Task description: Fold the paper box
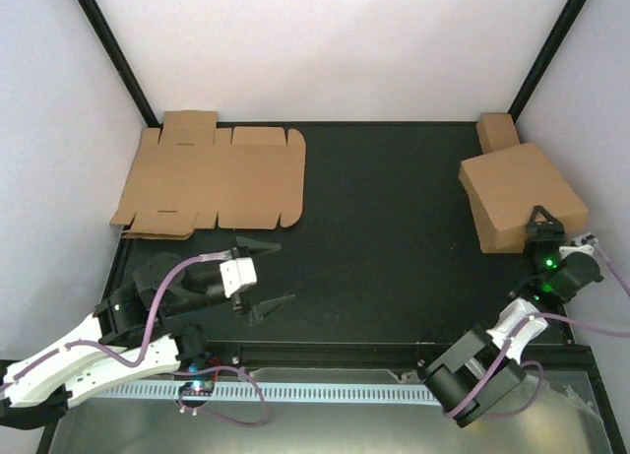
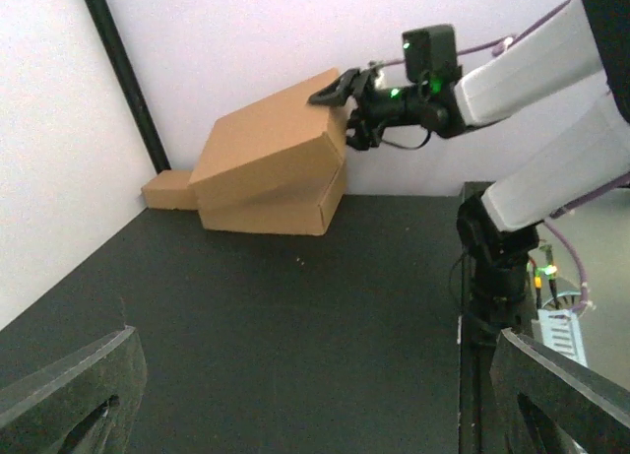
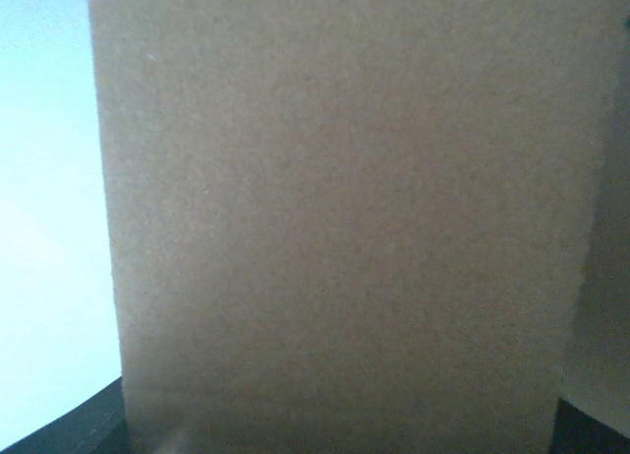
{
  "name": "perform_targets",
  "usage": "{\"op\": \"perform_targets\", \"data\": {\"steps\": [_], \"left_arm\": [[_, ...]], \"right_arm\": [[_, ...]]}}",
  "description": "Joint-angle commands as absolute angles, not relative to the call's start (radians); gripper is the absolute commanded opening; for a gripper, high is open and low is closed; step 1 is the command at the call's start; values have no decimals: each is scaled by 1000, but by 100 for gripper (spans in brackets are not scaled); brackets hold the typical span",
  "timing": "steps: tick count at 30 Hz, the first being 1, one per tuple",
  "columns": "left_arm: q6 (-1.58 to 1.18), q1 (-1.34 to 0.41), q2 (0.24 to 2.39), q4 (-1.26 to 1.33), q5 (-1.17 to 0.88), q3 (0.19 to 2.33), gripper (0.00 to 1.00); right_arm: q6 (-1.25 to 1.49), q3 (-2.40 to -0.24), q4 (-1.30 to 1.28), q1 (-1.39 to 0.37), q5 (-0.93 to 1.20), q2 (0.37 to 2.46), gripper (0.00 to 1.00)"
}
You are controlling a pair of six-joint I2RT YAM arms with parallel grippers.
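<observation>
The paper box [image 1: 217, 178] lies as a flat brown die-cut sheet at the table's back left, with no gripper on it. At the back right a folded brown box [image 1: 517, 193] rests tilted on a second folded box [image 2: 285, 213]. My right gripper [image 1: 541, 221] is shut on the near edge of the upper box [image 2: 266, 149], one finger lying over its top. Cardboard fills the right wrist view [image 3: 335, 218]. My left gripper [image 1: 283, 272] hangs open over bare black table near the front left, nothing between its fingers [image 2: 69, 395].
A small oblong brown box [image 1: 497, 131] sits in the back right corner behind the folded boxes. White walls and black frame posts [image 1: 113, 50] close in the table at the back and sides. A metal ledge [image 1: 325, 390] runs along the near edge.
</observation>
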State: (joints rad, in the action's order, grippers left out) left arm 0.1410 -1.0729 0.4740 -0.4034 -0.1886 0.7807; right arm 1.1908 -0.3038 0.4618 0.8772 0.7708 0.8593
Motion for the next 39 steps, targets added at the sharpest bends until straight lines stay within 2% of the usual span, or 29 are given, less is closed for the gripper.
{"op": "perform_targets", "data": {"steps": [1, 15, 25, 39], "left_arm": [[123, -1074, 464, -411, -123, 767, 99], [129, -1048, 514, -440, -113, 755, 99], [136, -1007, 534, -431, -163, 753, 99], [139, -979, 569, -438, -207, 762, 99]], "right_arm": [[1162, -365, 467, 975, 679, 911, 23], [1169, -403, 730, 997, 788, 1314, 26], [1299, -430, 983, 926, 800, 1289, 25], [1390, -487, 1133, 853, 718, 1458, 26]]}}
